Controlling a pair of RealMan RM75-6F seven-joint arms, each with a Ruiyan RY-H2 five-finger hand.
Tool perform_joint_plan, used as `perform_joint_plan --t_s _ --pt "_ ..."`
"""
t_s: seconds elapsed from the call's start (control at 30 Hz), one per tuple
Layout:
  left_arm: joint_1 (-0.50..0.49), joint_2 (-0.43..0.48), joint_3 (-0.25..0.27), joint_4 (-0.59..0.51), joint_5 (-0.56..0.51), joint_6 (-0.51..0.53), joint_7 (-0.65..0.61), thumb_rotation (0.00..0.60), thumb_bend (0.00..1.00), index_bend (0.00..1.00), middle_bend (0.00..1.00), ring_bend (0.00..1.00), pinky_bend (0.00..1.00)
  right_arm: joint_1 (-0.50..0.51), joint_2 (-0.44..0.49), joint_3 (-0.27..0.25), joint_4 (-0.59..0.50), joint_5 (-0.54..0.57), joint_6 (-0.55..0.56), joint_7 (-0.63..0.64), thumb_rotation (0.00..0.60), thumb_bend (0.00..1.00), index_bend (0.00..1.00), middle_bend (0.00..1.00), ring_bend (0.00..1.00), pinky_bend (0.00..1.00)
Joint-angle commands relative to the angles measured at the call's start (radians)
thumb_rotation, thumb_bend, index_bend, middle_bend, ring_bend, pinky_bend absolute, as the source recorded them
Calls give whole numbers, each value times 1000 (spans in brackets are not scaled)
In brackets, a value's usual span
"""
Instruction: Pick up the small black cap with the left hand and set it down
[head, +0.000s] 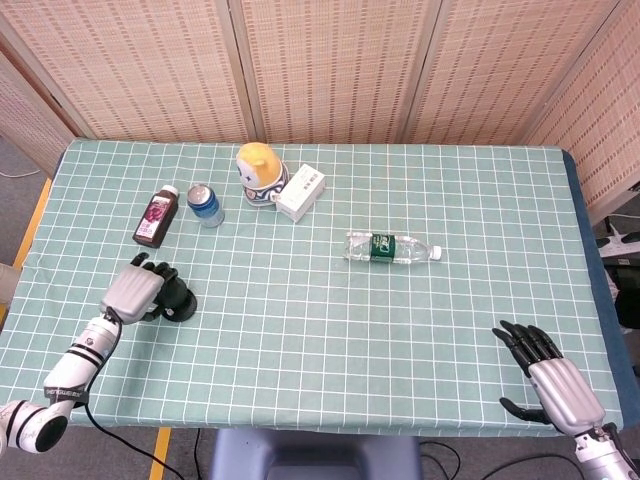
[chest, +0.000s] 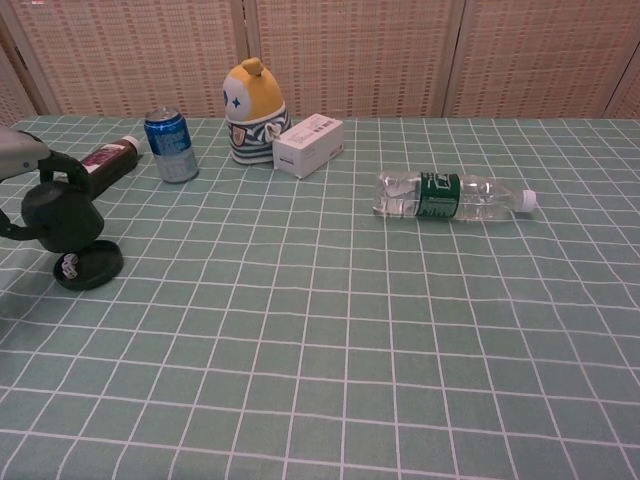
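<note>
Black cap (chest: 62, 214) (lifted off its base (chest: 88, 266)) in left hand (head: 131, 291).

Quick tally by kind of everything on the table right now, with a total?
Bottles: 2, dark juice bottle and clear water bottle, both lying down
Cans: 1, blue can
Toys: 1, yellow figure
Boxes: 1, white box
Black caps: 1, cap lifted in left hand
Black bases: 1, disc beneath it
Total: 7, plus the small white dice on the disc
</note>
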Motion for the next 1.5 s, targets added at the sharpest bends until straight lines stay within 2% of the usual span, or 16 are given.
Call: perform_joint_plan --t_s 0.03,0.17,0.4,0.5,0.57,0.63,0.73,0.93,1.03,1.1,1.17,1.23,1.27,1.4,1.43,1.5 --pt "18 19 -18 14 -117 -1 101 600 343 497 511 375 188 3 1 -2 0 -3 -4 4 600 145 0 0 0 0" --pt "13 -6 -17 88 -206 -90 84 600 368 492 508 374 185 -1 5 -5 -3 -11 7 13 600 145 0 0 0 0" --pt "20 -38 -7 163 -206 -135 27 600 366 435 477 344 184 3 -1 -10 -3 -11 -7 7 600 144 0 0 0 0" --pt "19 -44 2 190 -220 -156 42 600 365 208 323 261 176 5 0 -12 -4 -11 -13 9 600 144 0 0 0 0" --pt "12 -27 1 167 -314 -220 65 600 366 38 104 138 162 5 -3 -9 0 -19 0 22 600 145 0 0 0 0" --pt "0 -7 -3 132 -389 -261 74 600 366 0 3 43 153 1 -8 -6 8 -25 15 31 600 144 0 0 0 0" --pt "-1 4 -3 109 -395 -227 85 600 363 0 0 0 134 3 -12 -5 15 -18 9 32 600 144 0 0 0 0" --pt "13 27 -12 74 -346 -196 25 600 364 0 0 0 98 13 -16 -1 15 -2 -15 20 600 144 0 0 0 0" --pt "47 32 -41 37 -243 -109 -86 600 368 0 0 0 99 11 -15 -1 13 2 -11 20 600 144 0 0 0 0" --pt "92 38 -65 -5 -91 -4 -272 600 411 0 0 0 89 12 -18 2 13 8 -12 22 600 144 0 0 0 0" --pt "140 51 -52 -29 75 119 -452 600 457 0 0 0 71 15 -22 3 17 13 -22 21 600 144 0 0 0 0" --pt "188 73 -14 -63 192 218 -583 600 460 0 0 0 55 19 -27 3 20 12 -28 12 600 144 0 0 0 0" --pt "226 94 26 -93 262 278 -645 600 459 0 0 0 37 18 -31 4 23 10 -26 3 600 144 0 0 0 0" --pt "389 110 158 -113 449 530 -748 600 458 0 0 0 13 -5 -62 34 50 25 36 -50 600 144 0 0 0 0" --pt "436 87 176 -86 478 604 -756 600 457 0 0 0 13 -12 -79 46 60 32 55 -74 600 144 0 0 0 0" --pt "495 37 172 -37 483 694 -744 600 456 0 0 0 11 -19 -95 51 68 35 68 -97 600 144 0 0 0 0"
